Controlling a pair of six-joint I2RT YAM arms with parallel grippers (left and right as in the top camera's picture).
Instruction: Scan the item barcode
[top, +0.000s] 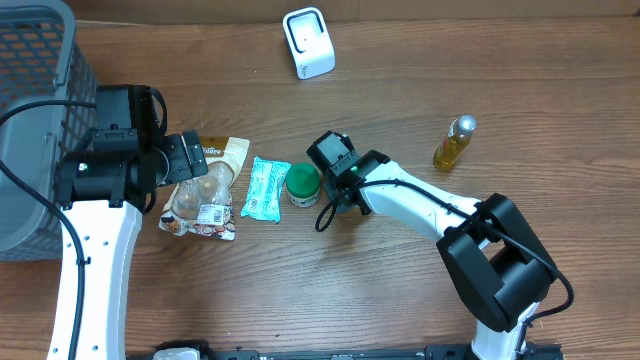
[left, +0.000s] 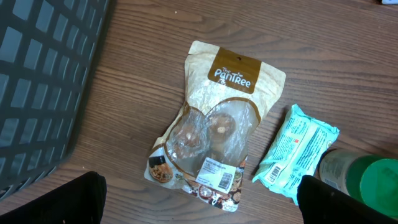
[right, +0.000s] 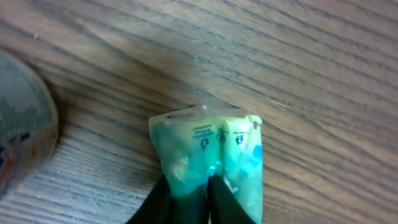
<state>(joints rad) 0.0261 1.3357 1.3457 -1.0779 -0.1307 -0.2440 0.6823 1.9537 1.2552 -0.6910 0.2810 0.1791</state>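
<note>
My right gripper (right: 208, 190) is shut on the edge of a small green packet (right: 208, 149), pinched just above the wooden table. Overhead, the right gripper (top: 340, 180) sits beside a green-lidded jar (top: 303, 183) and hides that packet. My left gripper (left: 205, 205) hangs open over a beige snack pouch (left: 214, 134) with a barcode label, with nothing between its fingers. A teal wrapped packet (top: 265, 188) lies between the pouch (top: 205, 190) and the jar. The white scanner (top: 308, 42) stands at the far edge.
A grey mesh basket (top: 35, 110) fills the left side of the table. A small bottle of yellow oil (top: 455, 143) stands at the right. The jar's side (right: 22, 124) shows at the left of the right wrist view.
</note>
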